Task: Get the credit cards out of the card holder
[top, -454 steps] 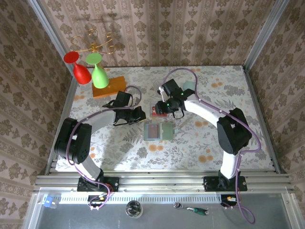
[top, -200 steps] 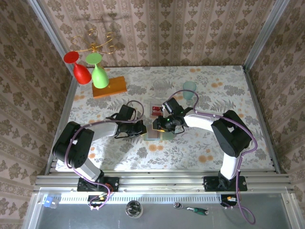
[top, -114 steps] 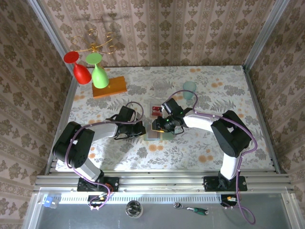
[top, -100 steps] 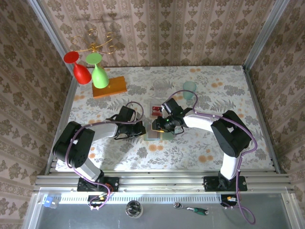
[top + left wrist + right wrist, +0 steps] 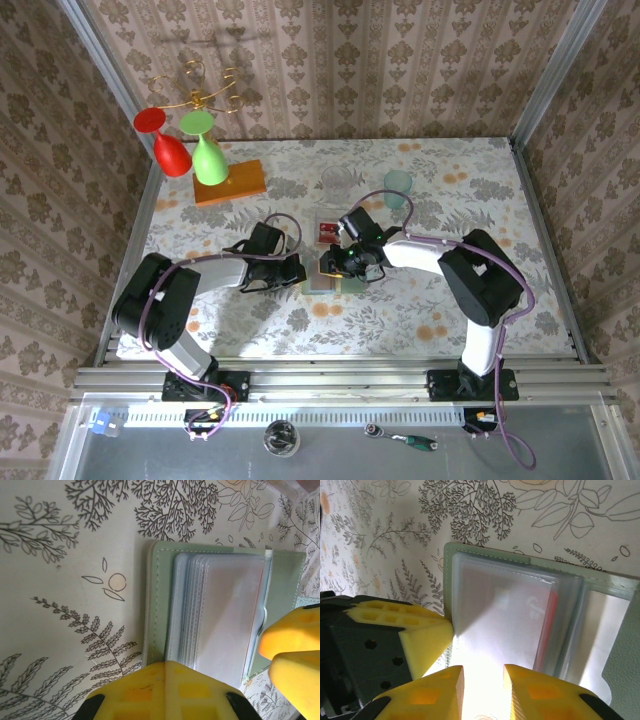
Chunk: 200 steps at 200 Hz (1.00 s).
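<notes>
We find the card holder (image 5: 159,600) lying open near the middle of the table (image 5: 380,320), with the left gripper (image 5: 296,272) at its left edge and the right gripper (image 5: 340,268) over it. Just behind it lie loose cards (image 5: 327,232). Farther back stand a glass (image 5: 335,182) and, to its right, a cup (image 5: 398,185). A block (image 5: 230,182) lies at the back left.

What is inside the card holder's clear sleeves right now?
Through the clear sleeves of the card holder, one red card edge shows. Glare whitens the rest, so whether more cards sit inside cannot be told.
</notes>
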Available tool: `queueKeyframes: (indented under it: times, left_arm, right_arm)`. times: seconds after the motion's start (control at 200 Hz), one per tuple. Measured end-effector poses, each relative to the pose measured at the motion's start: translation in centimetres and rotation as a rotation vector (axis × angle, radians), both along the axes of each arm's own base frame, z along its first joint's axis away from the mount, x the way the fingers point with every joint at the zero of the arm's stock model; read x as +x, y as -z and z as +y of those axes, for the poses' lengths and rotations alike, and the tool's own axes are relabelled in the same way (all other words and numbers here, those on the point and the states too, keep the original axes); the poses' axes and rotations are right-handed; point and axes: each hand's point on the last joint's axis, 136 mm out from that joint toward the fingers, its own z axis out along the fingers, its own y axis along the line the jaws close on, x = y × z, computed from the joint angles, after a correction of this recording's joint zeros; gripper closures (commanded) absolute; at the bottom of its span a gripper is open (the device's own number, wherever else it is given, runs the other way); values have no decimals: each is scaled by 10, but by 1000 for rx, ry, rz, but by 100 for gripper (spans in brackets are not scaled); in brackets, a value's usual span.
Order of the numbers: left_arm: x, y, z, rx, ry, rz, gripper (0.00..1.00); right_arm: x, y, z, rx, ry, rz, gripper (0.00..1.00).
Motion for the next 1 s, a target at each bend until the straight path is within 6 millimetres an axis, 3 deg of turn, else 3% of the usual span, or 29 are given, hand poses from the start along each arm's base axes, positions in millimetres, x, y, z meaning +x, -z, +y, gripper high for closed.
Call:
queueKeyframes:
  times: [1.0]
  left_arm:
    - [4,0,5,0,-16,0,100]
  right_arm:
    - [-1,13,-13,-88,29,22,69]
